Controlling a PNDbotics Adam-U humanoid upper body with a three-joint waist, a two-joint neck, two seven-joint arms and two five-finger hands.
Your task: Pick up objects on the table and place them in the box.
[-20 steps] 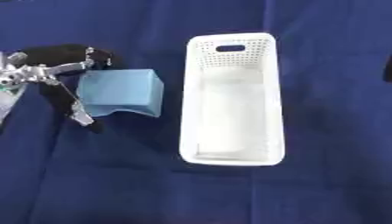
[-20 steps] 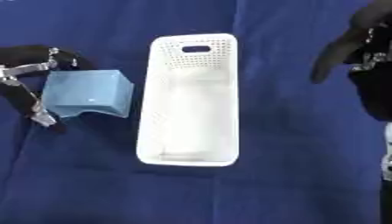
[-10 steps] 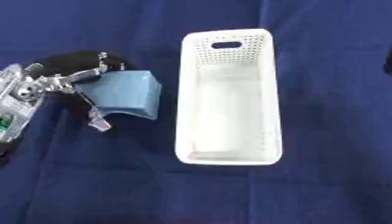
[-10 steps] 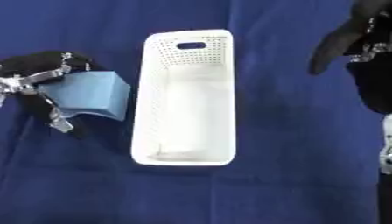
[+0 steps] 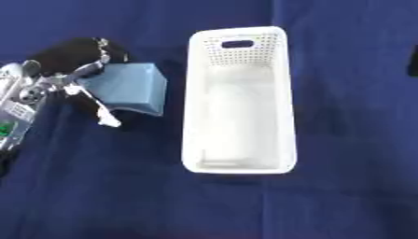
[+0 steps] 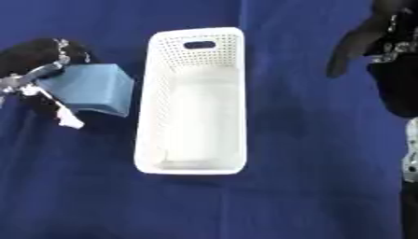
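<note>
One item so far: in the left eye view your left hand [image 5: 57, 86] has its fingers curled round the blue block [image 5: 127, 87], just left of the white box [image 5: 238, 100], which looks empty. Right eye view: your right hand [image 6: 377, 35] idles top right, fingers hanging relaxed, holding nothing.

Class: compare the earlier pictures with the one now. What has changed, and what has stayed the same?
The left robot hand has tilted the blue block it holds. The block still sits left of the white basket, which has not moved and holds nothing. The right robot hand stays idle at the upper right.
</note>
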